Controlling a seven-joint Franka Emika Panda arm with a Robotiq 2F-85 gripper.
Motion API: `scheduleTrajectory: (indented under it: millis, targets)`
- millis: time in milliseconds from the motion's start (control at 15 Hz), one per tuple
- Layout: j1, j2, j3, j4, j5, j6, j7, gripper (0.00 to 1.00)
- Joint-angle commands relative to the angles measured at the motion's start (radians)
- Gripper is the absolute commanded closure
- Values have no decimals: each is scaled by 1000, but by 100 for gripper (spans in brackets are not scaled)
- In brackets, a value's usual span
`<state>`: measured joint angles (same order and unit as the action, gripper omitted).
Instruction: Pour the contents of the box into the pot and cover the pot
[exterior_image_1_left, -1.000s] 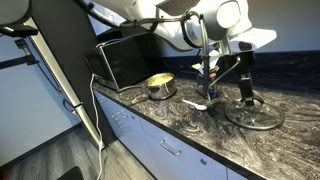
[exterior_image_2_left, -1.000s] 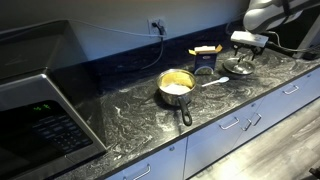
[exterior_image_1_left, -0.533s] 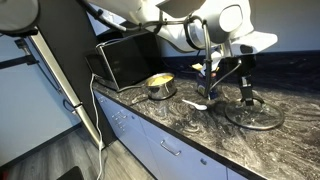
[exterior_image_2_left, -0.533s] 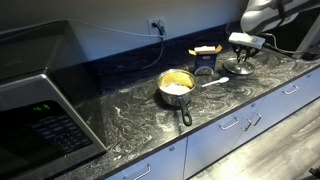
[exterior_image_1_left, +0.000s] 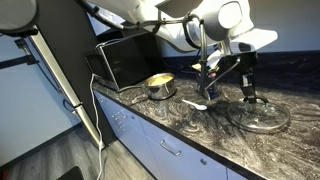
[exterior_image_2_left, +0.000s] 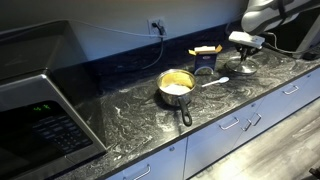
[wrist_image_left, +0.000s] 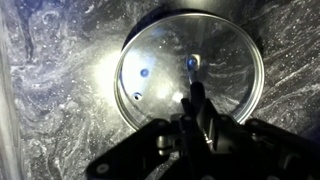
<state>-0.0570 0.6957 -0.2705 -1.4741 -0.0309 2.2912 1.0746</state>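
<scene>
The steel pot (exterior_image_2_left: 177, 87) stands on the marbled counter with its dark handle toward the front edge, and the yellow contents (exterior_image_2_left: 175, 79) fill it. It also shows in an exterior view as the pot (exterior_image_1_left: 160, 86). Behind it the blue box (exterior_image_2_left: 206, 60) stands upright. The round glass lid (wrist_image_left: 160, 60) with a metal rim lies right under my gripper (wrist_image_left: 193, 100), whose fingers are shut on the lid's centre knob, partly hiding it. In an exterior view the gripper (exterior_image_1_left: 246, 95) stands over the lid (exterior_image_1_left: 268, 120), well to the side of the pot.
A microwave (exterior_image_2_left: 40, 95) fills one end of the counter and appears dark in an exterior view, microwave (exterior_image_1_left: 125, 60). A white spoon (exterior_image_1_left: 196, 104) lies between pot and lid. A cable runs from a wall outlet (exterior_image_2_left: 157, 24). Drawers line the counter front (exterior_image_2_left: 235, 125).
The gripper's fingers have closed on the lid's knob. The lid has shifted slightly on the counter. Pot and box have not moved.
</scene>
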Motion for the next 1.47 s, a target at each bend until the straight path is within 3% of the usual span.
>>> scheduleTrajectory:
  millis: [0, 267, 533, 867, 933, 1000, 1267, 1333, 1400]
  targets:
    - [47, -181, -31, -193, -25, 35, 89, 96]
    - [88, -348, -37, -373, -85, 74, 173, 96]
    - [142, -531, -22, -572, -259, 132, 303, 96]
    - [141, -753, 95, -796, -425, 196, 406, 96]
    - [131, -773, 119, -814, -456, 195, 456, 96]
    - [102, -672, 132, -722, -404, 162, 396, 85]
    - [91, -749, 168, -793, -427, 166, 432, 85]
    - [88, -749, 167, -795, -427, 168, 432, 96]
    - [83, -755, 174, -807, -455, 216, 416, 96]
